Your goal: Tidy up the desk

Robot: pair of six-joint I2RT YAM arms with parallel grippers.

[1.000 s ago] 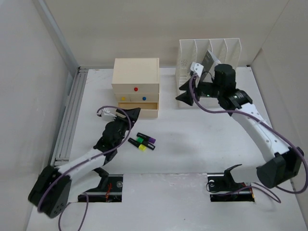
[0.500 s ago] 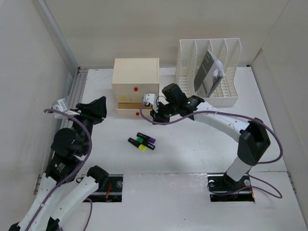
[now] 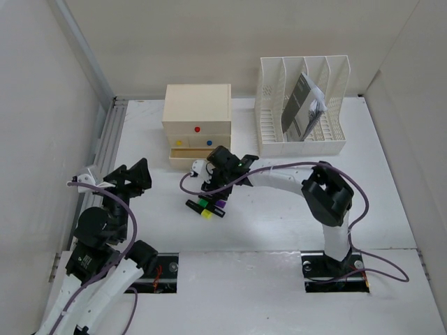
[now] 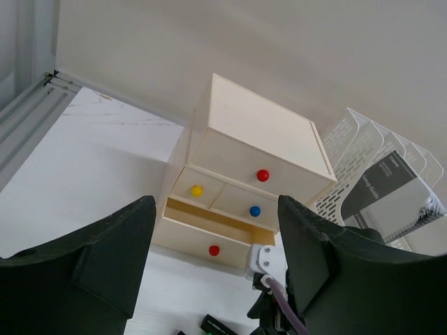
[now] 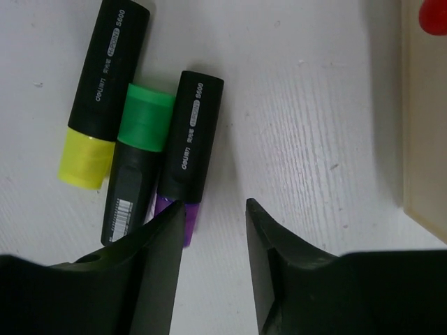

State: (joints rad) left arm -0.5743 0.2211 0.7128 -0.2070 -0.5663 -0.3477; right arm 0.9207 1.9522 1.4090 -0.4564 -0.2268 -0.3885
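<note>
Plain off-white walls (image 3: 209,42) on three sides; even diffuse light.

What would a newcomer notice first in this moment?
Three highlighters, yellow, green and purple, lie side by side in the middle of the desk, with the right gripper open over them. Behind them the wooden drawer box has its bottom drawer pulled out. A dark booklet leans in the white file rack at far right.

On the desk (image 3: 293,216), 3 markers (image 3: 206,205) lie touching before the drawer box (image 3: 198,112); the file rack (image 3: 269,94) stands right of it.
</note>
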